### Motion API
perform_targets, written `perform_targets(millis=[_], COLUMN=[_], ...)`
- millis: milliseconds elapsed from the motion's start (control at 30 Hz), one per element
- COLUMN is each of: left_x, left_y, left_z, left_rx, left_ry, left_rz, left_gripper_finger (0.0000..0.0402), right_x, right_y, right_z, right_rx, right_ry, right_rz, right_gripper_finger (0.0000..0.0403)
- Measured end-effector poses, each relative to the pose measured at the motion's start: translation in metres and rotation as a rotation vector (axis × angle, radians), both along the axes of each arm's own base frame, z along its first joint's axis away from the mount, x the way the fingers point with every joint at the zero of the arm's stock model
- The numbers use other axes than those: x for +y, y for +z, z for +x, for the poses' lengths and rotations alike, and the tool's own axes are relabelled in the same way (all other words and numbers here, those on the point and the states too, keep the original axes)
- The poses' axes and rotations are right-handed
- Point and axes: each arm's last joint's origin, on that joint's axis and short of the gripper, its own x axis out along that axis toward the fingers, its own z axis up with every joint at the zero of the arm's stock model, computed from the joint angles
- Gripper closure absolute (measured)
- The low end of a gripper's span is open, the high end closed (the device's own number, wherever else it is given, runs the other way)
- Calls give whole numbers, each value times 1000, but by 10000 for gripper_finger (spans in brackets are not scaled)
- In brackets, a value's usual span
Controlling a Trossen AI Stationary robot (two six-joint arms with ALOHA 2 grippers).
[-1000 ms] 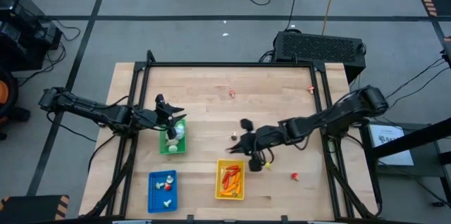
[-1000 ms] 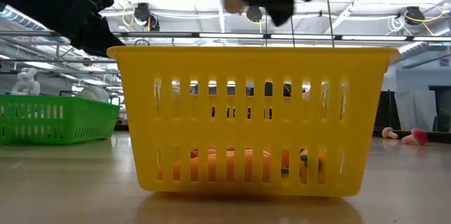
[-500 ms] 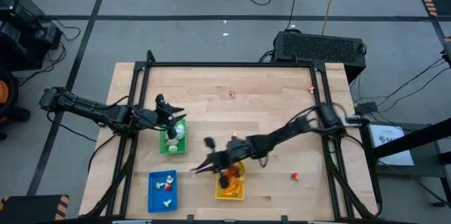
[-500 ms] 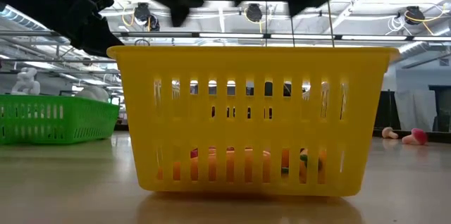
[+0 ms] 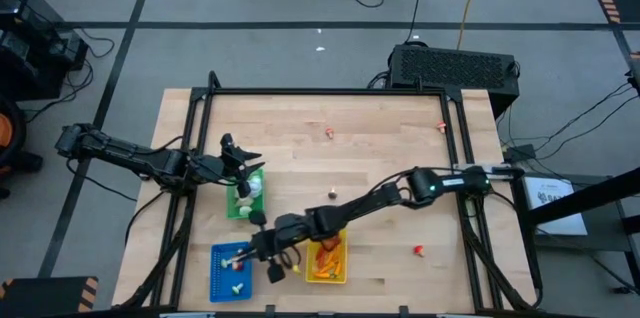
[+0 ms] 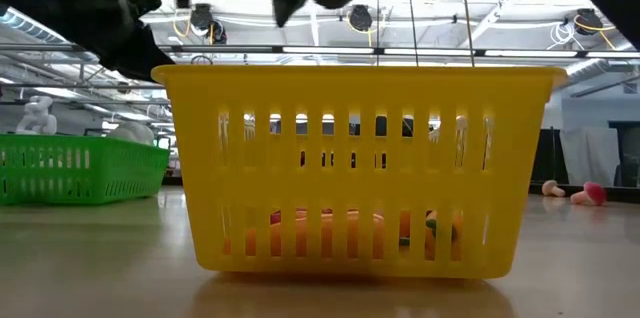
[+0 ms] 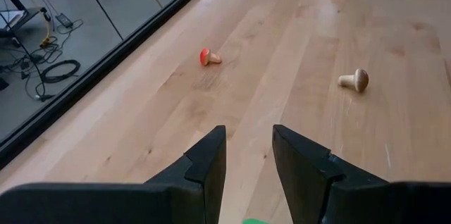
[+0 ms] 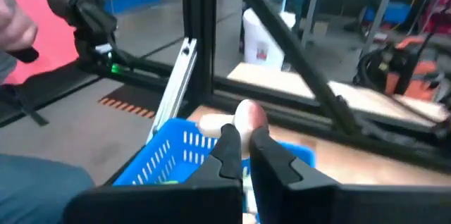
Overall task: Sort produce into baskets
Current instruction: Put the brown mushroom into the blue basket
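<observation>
Pale piece: a small toy mushroom [image 8: 248,117], tan with a rosy cap, is pinched between the fingertips of my right pincer [image 8: 243,139], held high so it clears the basket wall.
Blue basket: the blue basket [image 5: 219,280] sits right under my right pincer [image 5: 258,249]; I judge this is where the piece belongs, since it already holds small white and red bits.
Yellow basket: the yellow basket [image 5: 340,274] lies just beside it with orange and red produce inside; my right arm reaches across it.
Green basket: the green basket [image 5: 235,208] holds white bulbs, and my left pincer [image 5: 238,163] hangs over its far edge, fingers part open and gripping nothing.
Loose produce: a red-capped mushroom [image 7: 207,56] and a brown mushroom [image 7: 354,79] lie on the wooden surface [image 7: 282,34], well apart, not yet sorted.
Next move: lower slightly, then let go, by my judgement.
</observation>
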Motion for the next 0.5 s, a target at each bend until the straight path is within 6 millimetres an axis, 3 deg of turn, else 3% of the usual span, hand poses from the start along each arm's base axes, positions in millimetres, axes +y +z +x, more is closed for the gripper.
perform_targets(millis=[200, 500], left_x=[0, 0], left_y=[0, 0], left_z=[0, 0], left_rx=[-1, 0], left_ry=[0, 0], left_rz=[0, 0], left_gripper_finger=[276, 276], right_x=[6, 7], right_y=[-13, -22], right_z=[15, 16], right_rx=[91, 123], right_ry=[3, 12], right_rz=[15, 67], right_gripper_finger=[401, 390])
